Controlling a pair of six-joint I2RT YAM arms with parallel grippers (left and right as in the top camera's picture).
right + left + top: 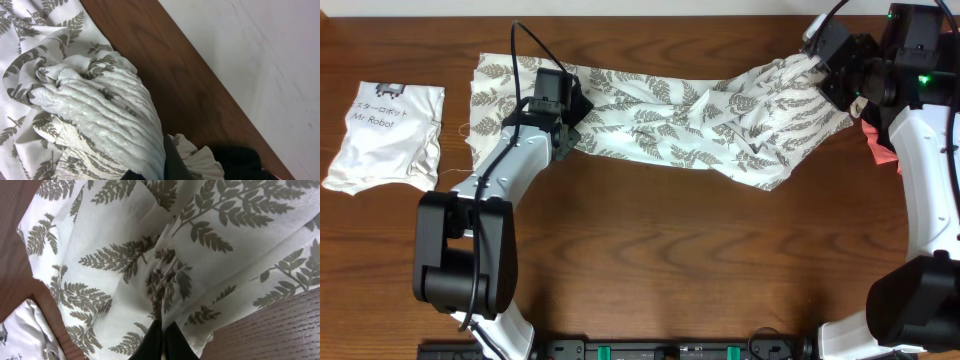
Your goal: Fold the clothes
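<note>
Across the far half of the surface (700, 260), the clothes (660, 115) lie as 1 long band. The left end is spread fairly flat. The right end is twisted and drawn up toward the far right corner.

Handling (judgement): thin, light and limp, with no stiffness. It should sag between 2 holds and crease wherever it is pinched. Layers may slide over each other, so a pinch can catch more than 1. The best holds look like the hem corners and the gathered, ribbed section, which is thicker and gives firmer purchase.

Left tool (162, 330): closed, pinching a raised ridge of the print. A crease runs up from the fingertips in the wrist view. From overhead it (565, 135) sits on the left third of the band, close to its near edge.

Right tool (165, 162): closed on the bunched ribbed section at the far right end (817, 62). The fabric hangs from it back toward the middle.

Other items: the white shirt (385, 135) lies well apart on the left, and a pink garment (880, 145) lies near the right end.
</note>
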